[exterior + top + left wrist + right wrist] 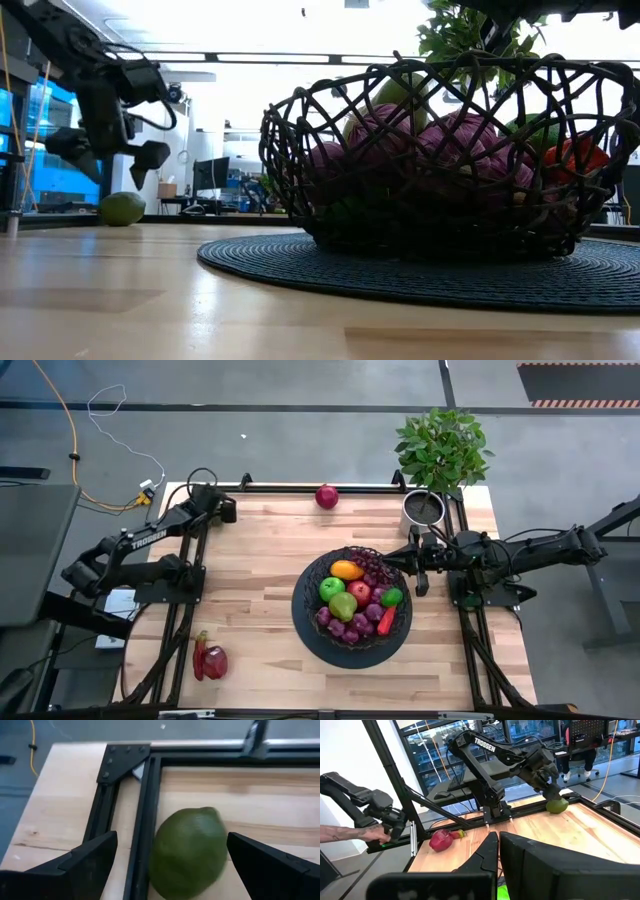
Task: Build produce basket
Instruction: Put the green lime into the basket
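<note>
A wide round black woven wire basket sits on a dark round woven mat toward the right of the pale wood-plank table, holding an orange-yellow fruit, a bright green apple, a red apple, a green pear, a lime, clusters of purple grapes and a red pepper. Through the basket's open loops in the low view the fruit shows as rounded purple and green shapes.

At the far left corner, the left gripper hangs with its dark fingers spread wide on either side of a smooth green lime-like fruit, which rests on the wood against the black metal frame rail; the fingers do not touch it. White lettering reading "TROSSEN" runs along the left arm.

The right gripper hovers at the basket's right rim, its fingers parted and empty.

A red onion lies at the table's far edge, and a dark red fruit with a small red pepper lies near the front left. A small grey pot with a leafy green plant stands at the far right corner. In the right wrist view a person's hand grips a black handle beside the table
</note>
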`<state>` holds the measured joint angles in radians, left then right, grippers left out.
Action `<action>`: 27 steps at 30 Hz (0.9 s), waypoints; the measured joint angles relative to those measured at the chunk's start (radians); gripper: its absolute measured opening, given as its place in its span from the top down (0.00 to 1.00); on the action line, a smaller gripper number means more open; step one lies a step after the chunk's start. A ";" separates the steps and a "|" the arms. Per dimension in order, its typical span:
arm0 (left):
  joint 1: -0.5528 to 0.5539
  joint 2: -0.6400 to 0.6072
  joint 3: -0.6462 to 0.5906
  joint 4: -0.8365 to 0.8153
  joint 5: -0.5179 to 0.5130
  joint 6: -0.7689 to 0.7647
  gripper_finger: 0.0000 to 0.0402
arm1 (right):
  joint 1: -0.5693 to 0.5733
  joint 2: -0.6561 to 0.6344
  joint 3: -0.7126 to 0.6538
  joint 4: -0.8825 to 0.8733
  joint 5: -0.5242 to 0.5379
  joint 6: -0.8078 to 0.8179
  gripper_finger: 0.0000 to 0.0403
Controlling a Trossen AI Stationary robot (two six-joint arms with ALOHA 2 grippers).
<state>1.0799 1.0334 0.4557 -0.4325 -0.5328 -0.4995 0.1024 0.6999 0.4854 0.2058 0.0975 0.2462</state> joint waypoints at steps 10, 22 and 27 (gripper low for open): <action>0.087 0.161 0.000 0.095 0.185 0.040 0.09 | 0.000 0.000 0.000 0.000 0.014 0.008 1.00; 0.086 0.207 -0.001 0.124 0.228 0.088 0.09 | 0.000 0.000 0.000 0.000 0.027 0.016 1.00; 0.086 0.207 -0.001 0.123 0.227 0.091 0.11 | 0.000 0.000 0.000 0.000 0.029 0.016 1.00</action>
<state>1.1656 1.2400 0.4549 -0.3097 -0.3060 -0.4080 0.1024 0.7002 0.4854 0.2062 0.1261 0.2624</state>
